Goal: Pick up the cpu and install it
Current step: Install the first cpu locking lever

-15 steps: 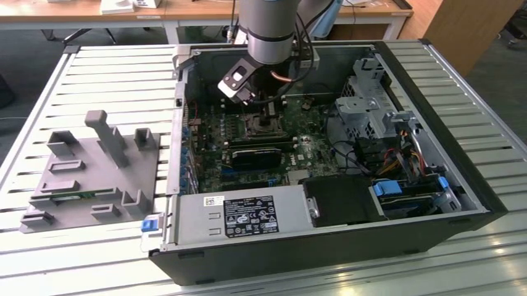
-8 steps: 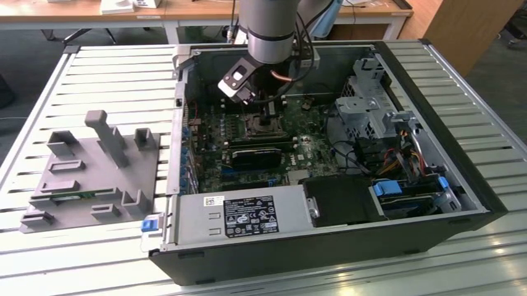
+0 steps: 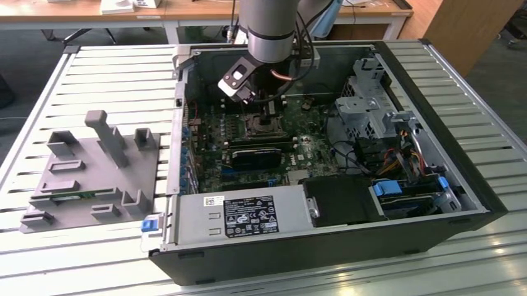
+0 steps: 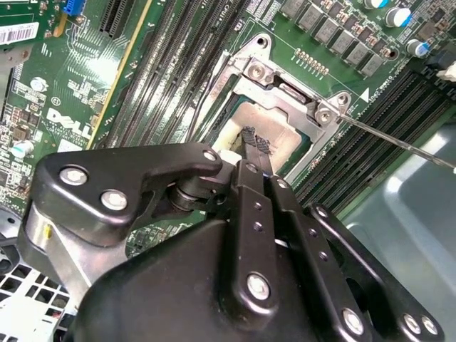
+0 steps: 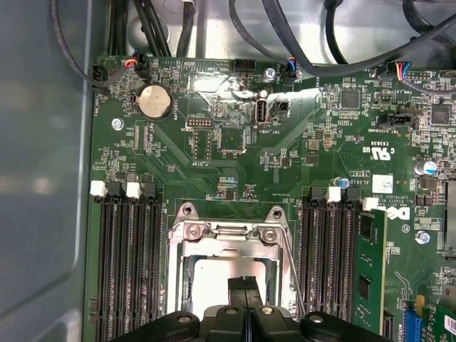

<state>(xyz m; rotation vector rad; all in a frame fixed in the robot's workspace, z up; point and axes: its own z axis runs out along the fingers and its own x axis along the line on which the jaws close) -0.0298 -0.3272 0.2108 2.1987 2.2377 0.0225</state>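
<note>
The arm reaches down into an open computer case (image 3: 428, 203) that lies on its side on a slatted tabletop (image 3: 99, 74). Its hand (image 4: 256, 146) hangs right over the motherboard's socket (image 5: 226, 235), and in both wrist views the two fingertips (image 5: 243, 292) are pressed together with nothing between them, low above the middle of the socket.

The cpu (image 4: 242, 121) already sits inside the socket frame, its pale shiny top showing on either side of the closed fingertips. The frame's metal rim with its two screws (image 4: 285, 82) borders the chip on one side, and a thin wire lever (image 4: 399, 142) stretches away from the frame's corner over the board.

Banks of black memory slots (image 5: 128, 263) run close along both sides of the socket, and a green memory stick (image 5: 367, 271) stands in one slot just beyond the nearer bank. A round coin battery (image 5: 154, 102) and small connectors lie farther off on the board, with black cables (image 5: 285, 43) looping over its edge.

In the exterior view the case walls ring the work area closely: a metal drive cage (image 3: 371, 98) and bundled wires crowd the exterior view's right, and the power supply (image 3: 247, 216) closes the near side. On the exterior view's left, close beside the case, a grey fixture (image 3: 91, 166) with upright posts rests on the tabletop, with open slats around it.
</note>
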